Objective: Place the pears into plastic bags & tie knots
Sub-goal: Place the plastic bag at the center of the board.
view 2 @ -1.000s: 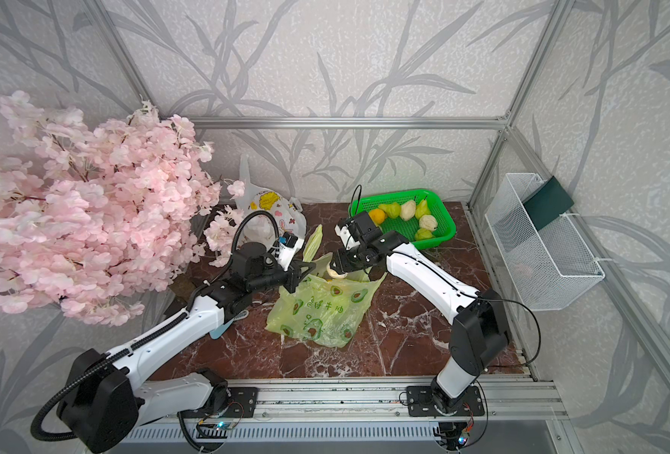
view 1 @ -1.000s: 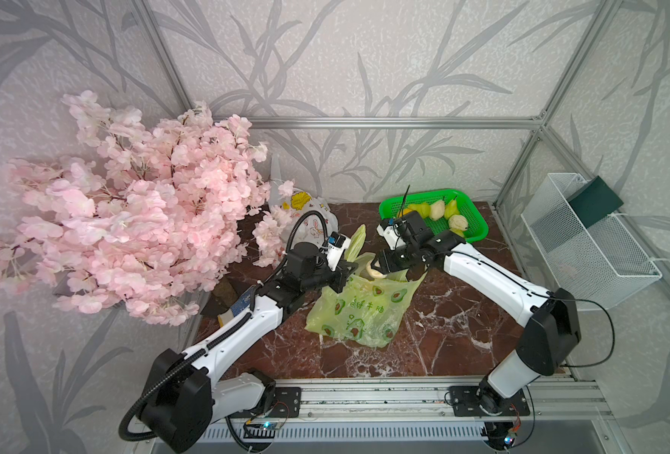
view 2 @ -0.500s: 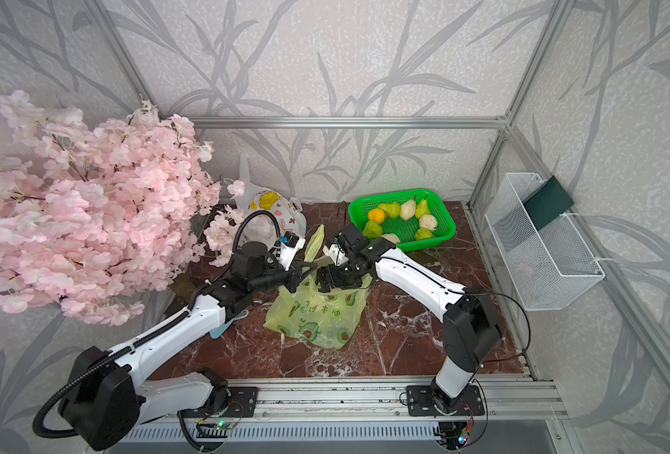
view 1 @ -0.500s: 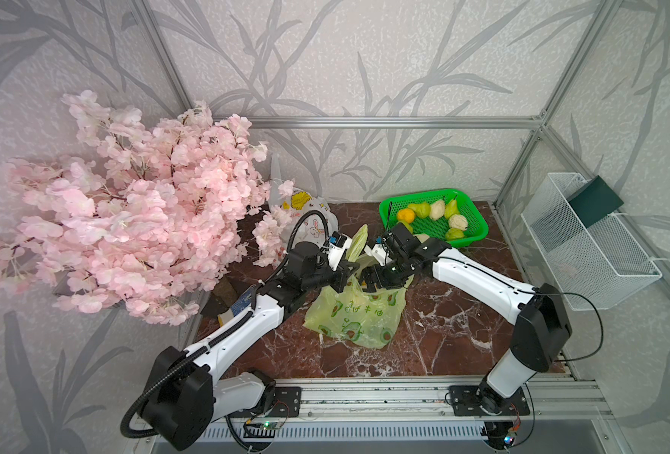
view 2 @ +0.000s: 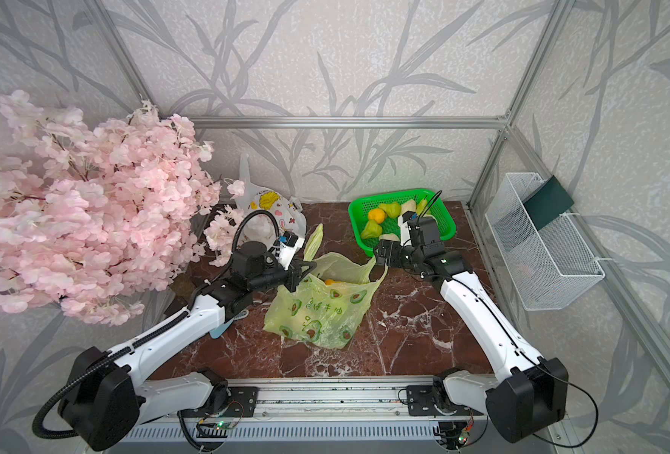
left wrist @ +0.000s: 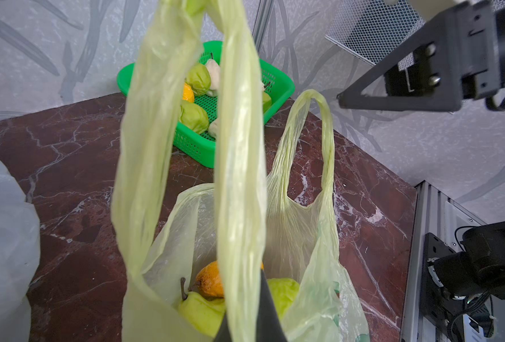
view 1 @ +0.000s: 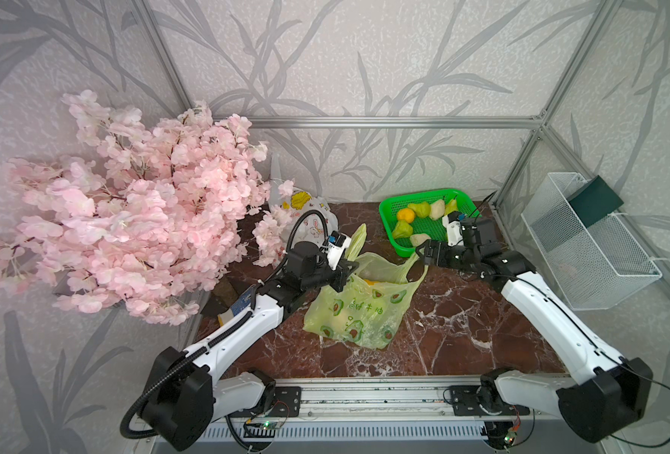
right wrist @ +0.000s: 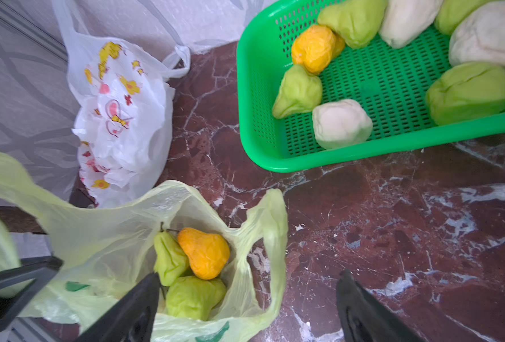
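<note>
The left hand (view 1: 344, 271) is clamped on one handle of the yellow-green bag (view 1: 365, 314) and holds that loop up so the mouth gapes. The bag's body sits on the marble counter (view 1: 463, 334), about midway between the arms. The right hand (right wrist: 249, 274) is just beside the top of the bag's other handle, its jaws spread wide with nothing between them. Inside the bag lie at least four pears (right wrist: 195, 296), two green, one orange and one cream. More of them, green, cream and one orange, lie in the green basket (view 1: 383, 214) at the far right of the counter. The yellow-green bag bears avocado prints and a short row of green characters, too small to read. A white bag (view 1: 306, 208) with yellow and pink cartoon prints, no legible words, slumps at the back beside the pink blossoms (view 1: 129, 220).
</note>
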`<action>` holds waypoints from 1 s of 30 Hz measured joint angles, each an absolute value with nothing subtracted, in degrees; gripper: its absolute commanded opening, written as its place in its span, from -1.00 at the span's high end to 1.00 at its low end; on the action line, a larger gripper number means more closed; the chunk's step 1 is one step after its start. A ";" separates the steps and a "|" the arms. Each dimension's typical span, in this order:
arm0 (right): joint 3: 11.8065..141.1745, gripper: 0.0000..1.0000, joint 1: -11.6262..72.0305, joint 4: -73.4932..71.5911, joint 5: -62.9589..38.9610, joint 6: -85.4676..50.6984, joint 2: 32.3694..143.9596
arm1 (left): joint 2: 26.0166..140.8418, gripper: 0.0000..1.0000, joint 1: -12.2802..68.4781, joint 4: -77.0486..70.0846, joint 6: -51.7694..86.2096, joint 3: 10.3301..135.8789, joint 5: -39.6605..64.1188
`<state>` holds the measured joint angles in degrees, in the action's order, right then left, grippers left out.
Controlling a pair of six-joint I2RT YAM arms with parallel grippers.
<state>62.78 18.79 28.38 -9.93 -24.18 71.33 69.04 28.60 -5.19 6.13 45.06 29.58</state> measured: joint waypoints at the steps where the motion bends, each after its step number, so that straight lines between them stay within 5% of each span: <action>1: 60.82 -0.86 19.07 25.93 -9.21 -24.43 72.07 | 69.04 1.00 28.60 -5.19 6.13 45.06 29.65; 4: 55.44 -0.78 20.01 18.06 -6.98 -25.10 74.76 | 69.04 1.00 28.60 -5.26 6.22 45.06 29.67; 6: 52.62 -0.52 20.43 11.94 -5.89 -25.63 76.64 | 69.04 1.00 28.60 -5.52 6.59 45.06 29.69; 11: 50.72 0.87 20.71 -1.37 -6.90 -26.46 80.68 | 68.88 1.00 28.60 -5.82 6.59 45.06 29.10; 12: 51.51 1.00 20.71 -1.76 -7.73 -26.41 80.62 | 68.49 1.00 28.60 -5.02 5.93 45.06 28.21; 24: 83.64 1.00 22.98 20.40 -23.64 -20.71 67.72 | 55.99 1.00 34.74 -8.75 13.76 44.64 21.45; 30: 85.95 1.00 17.89 26.59 -25.85 -19.66 67.29 | 61.56 1.00 39.97 -19.11 18.70 44.49 18.94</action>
